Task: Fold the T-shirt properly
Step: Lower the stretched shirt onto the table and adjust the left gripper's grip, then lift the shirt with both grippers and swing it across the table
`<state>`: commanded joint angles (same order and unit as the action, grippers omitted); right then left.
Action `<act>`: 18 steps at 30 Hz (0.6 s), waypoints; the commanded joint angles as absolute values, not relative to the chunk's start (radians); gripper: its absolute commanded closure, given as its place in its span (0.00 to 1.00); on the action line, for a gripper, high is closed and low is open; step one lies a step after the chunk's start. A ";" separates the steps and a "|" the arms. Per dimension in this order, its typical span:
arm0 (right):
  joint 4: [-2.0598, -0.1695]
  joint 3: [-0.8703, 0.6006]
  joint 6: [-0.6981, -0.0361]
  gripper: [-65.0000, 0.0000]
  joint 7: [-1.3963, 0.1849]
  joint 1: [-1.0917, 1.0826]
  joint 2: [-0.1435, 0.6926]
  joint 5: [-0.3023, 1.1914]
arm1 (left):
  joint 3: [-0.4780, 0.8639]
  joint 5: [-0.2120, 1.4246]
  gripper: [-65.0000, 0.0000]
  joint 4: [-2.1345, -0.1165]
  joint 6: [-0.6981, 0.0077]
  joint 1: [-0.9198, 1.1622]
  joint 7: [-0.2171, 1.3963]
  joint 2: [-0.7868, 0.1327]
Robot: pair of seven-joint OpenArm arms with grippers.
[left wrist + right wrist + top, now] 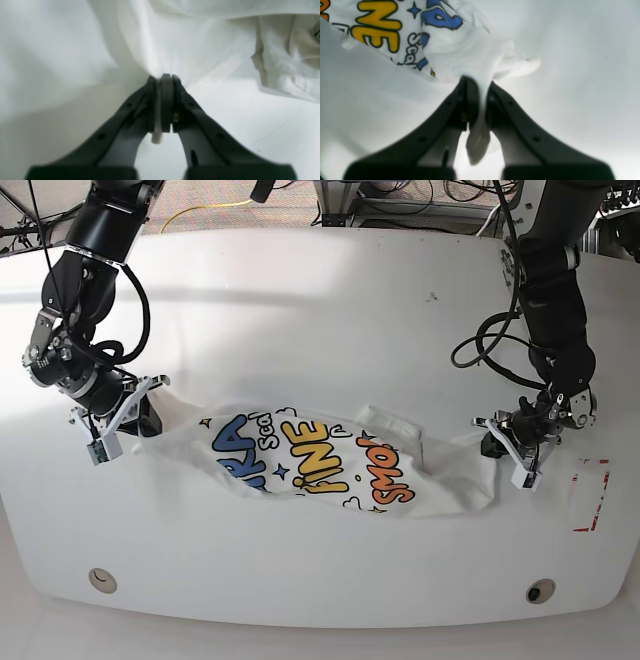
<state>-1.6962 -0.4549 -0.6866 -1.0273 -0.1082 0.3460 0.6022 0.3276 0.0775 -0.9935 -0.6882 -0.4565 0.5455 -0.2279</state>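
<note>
— T-shirt (310,465) first: where is it lying?

— On the white table (320,310), stretched out between the two grippers, print side up. Blue, yellow and orange bubble letters run across the middle of it.

— And the right gripper (140,420)?

— Its jaws are pinched together on one end of the shirt. From the right wrist camera, a strip of white cloth (480,107) is squeezed between the fingers and bulges out behind them. Just ahead of the fingertips the fabric bunches up, and the yellow and blue letters sit beyond that, up and to the left.

— The left gripper (497,442)?

— Also clamped on the shirt, at the opposite end. The left wrist view shows a thin edge of cloth (157,110) caught between the pads, with plain white fabric fanning out ahead of the tips. A crumpled fold lies off to the right of it.

— Anything else nearby?

— A red outlined mark (592,495) on the table, just beyond the left gripper, away from the shirt.
</note>
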 joint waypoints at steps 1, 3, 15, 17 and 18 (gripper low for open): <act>-1.698 -0.455 -0.688 1.00 -1.027 -0.108 0.360 0.607 | 0.328 0.077 1.00 -1.033 -0.688 -0.455 0.555 -0.229; -1.705 -0.455 -0.688 1.00 -1.027 -0.120 0.375 0.607 | 0.328 0.077 1.00 -1.096 -0.690 -0.455 0.596 -0.243; -1.739 -0.449 -0.685 1.00 -1.032 -0.252 0.441 0.602 | 0.329 0.085 1.00 -1.451 -0.694 -0.486 0.774 -0.306; -1.725 -0.446 -0.687 1.00 -1.033 -0.300 0.447 0.602 | 0.329 0.085 1.00 -1.474 -0.694 -0.518 0.785 -0.311; -1.721 -0.446 -0.688 1.00 -1.033 -0.318 0.452 0.602 | 0.331 0.085 1.00 -1.488 -0.696 -0.529 0.803 -0.312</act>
